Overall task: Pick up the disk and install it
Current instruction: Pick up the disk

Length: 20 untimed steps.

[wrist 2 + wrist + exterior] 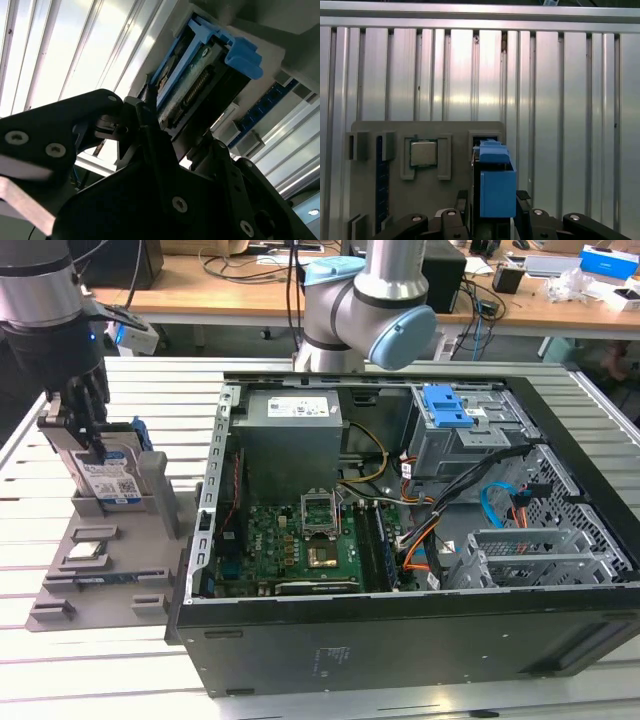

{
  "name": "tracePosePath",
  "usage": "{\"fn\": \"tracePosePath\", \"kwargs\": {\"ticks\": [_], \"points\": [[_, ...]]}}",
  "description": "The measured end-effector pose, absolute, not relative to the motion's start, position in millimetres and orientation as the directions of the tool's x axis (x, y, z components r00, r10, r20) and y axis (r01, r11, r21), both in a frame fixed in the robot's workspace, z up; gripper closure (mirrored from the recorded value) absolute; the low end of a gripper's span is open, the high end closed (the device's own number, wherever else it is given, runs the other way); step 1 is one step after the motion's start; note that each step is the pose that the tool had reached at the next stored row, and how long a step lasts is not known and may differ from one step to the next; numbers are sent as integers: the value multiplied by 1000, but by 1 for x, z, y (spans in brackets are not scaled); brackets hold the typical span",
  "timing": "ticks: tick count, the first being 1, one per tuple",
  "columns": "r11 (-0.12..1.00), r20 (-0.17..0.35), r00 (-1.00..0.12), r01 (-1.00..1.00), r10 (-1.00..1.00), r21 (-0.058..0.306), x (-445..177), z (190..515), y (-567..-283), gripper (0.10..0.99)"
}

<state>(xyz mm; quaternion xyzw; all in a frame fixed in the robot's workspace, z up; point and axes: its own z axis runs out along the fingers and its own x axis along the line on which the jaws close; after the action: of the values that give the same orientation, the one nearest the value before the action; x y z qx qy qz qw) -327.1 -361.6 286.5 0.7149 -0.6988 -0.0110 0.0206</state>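
Note:
The disk (108, 480) stands on edge in a slot of the grey holder tray (150, 540), on the exterior view's left. It is silver with a white-and-blue label and blue rails. My gripper (88, 425) comes down onto its upper edge, with a dark finger on either side. In the first wrist view the blue rail end of the disk (497, 192) sits between the two fingers of the gripper (496, 202), which is still open around it. The second wrist view shows the disk (200, 85) edge-on with its blue rail and connector.
An open computer case (400, 640) lies to the exterior view's right of the tray, with a motherboard (300, 540) and a drive cage with a blue latch (450, 410). A processor chip (423, 152) and a memory stick (381, 175) rest on the tray. The arm's base (360, 310) stands behind the case.

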Motion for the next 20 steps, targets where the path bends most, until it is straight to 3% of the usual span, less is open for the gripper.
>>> {"fn": "tracePosePath", "kwargs": {"ticks": [7, 10, 20], "points": [[-23, 13, 23, -999, -1000, 45, -327, 286, -362, 604], [-22, 13, 23, -999, -1000, 45, -327, 286, -362, 729], [-23, 13, 23, -999, -1000, 45, -327, 286, -362, 729]]}}
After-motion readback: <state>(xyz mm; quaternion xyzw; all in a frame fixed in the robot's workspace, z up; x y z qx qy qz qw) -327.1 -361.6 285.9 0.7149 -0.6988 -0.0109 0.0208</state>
